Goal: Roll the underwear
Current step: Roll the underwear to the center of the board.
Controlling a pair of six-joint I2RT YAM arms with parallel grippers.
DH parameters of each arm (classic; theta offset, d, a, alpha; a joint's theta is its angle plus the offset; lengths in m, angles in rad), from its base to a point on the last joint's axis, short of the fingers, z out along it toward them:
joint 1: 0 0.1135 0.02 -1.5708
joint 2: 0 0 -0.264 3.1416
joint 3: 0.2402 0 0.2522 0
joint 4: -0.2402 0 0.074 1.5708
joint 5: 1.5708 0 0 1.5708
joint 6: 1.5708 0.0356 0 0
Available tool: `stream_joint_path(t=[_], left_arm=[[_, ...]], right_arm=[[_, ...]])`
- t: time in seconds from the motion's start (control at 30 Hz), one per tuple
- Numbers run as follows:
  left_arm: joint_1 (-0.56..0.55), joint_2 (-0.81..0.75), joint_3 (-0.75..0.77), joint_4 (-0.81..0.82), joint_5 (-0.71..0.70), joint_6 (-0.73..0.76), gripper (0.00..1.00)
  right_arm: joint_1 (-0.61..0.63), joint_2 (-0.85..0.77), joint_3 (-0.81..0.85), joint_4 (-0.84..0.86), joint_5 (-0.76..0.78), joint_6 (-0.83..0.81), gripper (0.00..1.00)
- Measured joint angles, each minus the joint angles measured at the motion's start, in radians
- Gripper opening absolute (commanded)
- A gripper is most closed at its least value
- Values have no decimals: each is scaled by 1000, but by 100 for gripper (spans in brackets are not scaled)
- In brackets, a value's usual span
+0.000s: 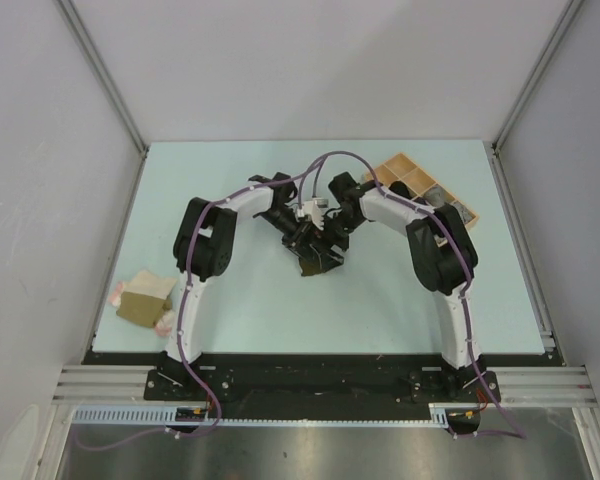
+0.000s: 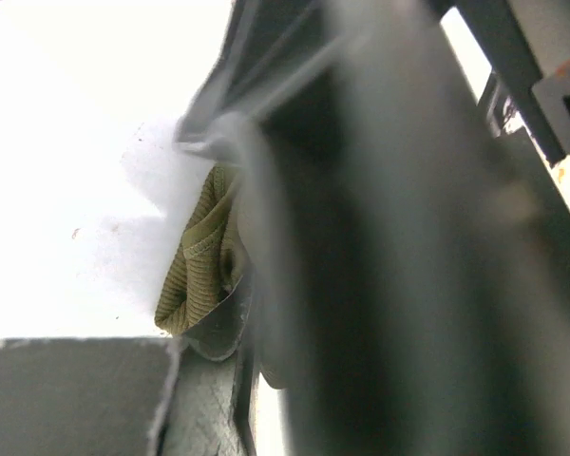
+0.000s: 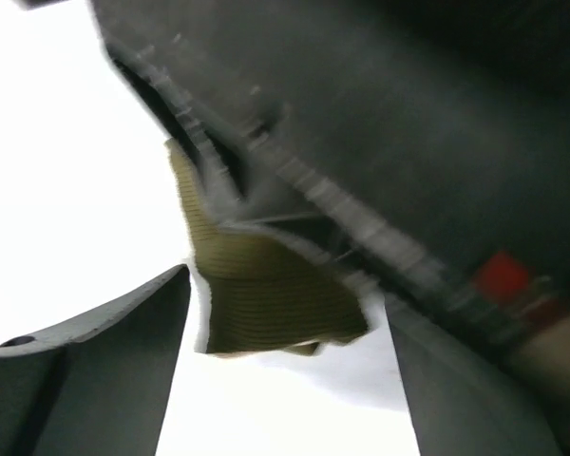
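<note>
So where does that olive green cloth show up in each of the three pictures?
Top external: olive underwear, dark bundle at mid-table.
Left wrist: left of centre, a ribbed fold.
Right wrist: centre, a ribbed flap.
Shared landmark: the pale table behind it, washed out white in both wrist views.

A robot lab cell: grey panel walls [image 1: 40, 200], aluminium framing [image 1: 102, 75], pale blue table [image 1: 280, 310].

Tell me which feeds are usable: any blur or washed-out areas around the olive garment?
Top external: evenly lit and sharp, though the olive underwear looks small and dark. Left wrist: the background is blown out to white, and a blurred dark part fills the right half. Right wrist: background overexposed, the dark housing above is smeared, but the ribbed cloth reads clearly.
</note>
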Motion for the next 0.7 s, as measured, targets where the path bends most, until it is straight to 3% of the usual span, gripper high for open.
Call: stream_joint_path(t=[0.03, 0.37, 0.7], left_arm=[[-1, -2, -1, 2, -2, 4, 18], [-5, -19, -24, 30, -12, 3, 17], [-12, -41, -46, 56, -32, 0, 17]], right_arm=[[-1, -28, -49, 41, -7, 24, 99], [-66, -106, -196, 145, -126, 113, 100], [-115, -157, -267, 156, -135, 161, 100]])
